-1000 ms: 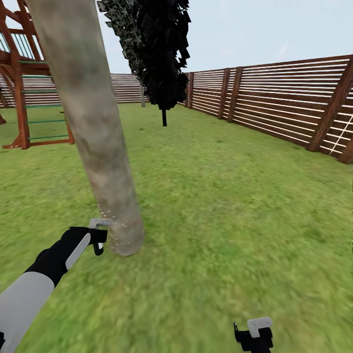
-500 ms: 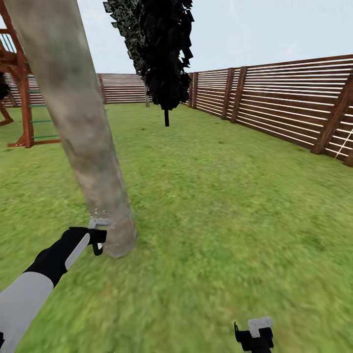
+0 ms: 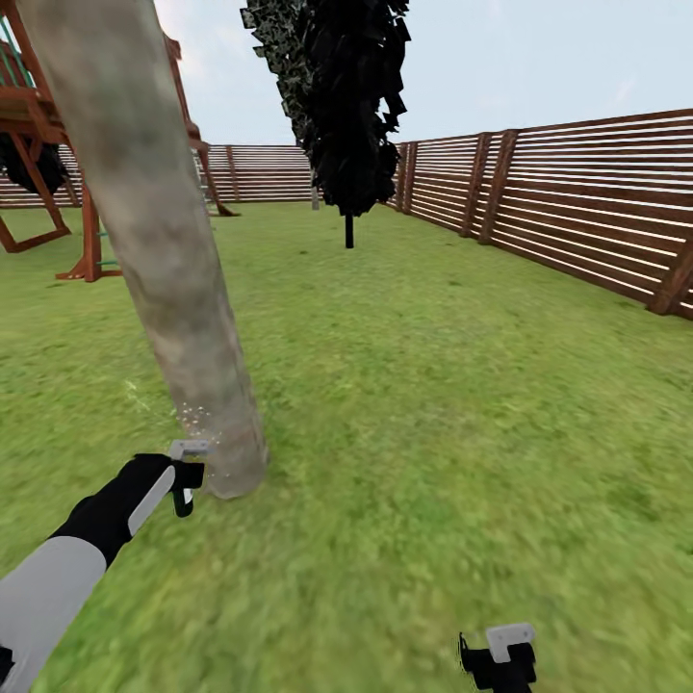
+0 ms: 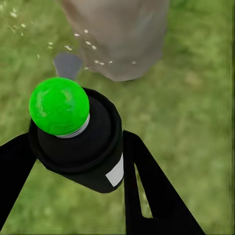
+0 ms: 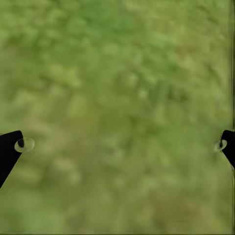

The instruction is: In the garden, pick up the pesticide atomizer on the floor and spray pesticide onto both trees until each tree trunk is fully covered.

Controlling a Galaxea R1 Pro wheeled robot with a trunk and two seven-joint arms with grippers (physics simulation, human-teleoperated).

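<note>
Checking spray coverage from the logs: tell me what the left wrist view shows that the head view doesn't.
Left wrist alone: the green-capped black atomizer clamped in the left tool. Head alone: the tall trunk's height, bare of specks above its base, the slatted fence, the black conifer, a wooden play frame and the right tool. Both: white specks around the trunk's base, and lawn.

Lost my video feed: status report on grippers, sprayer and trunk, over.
Left gripper shut on black green-capped atomizer. White pesticide specks at base of mottled grey-brown trunk. Right gripper open over grass. Nothing in the way.
</note>
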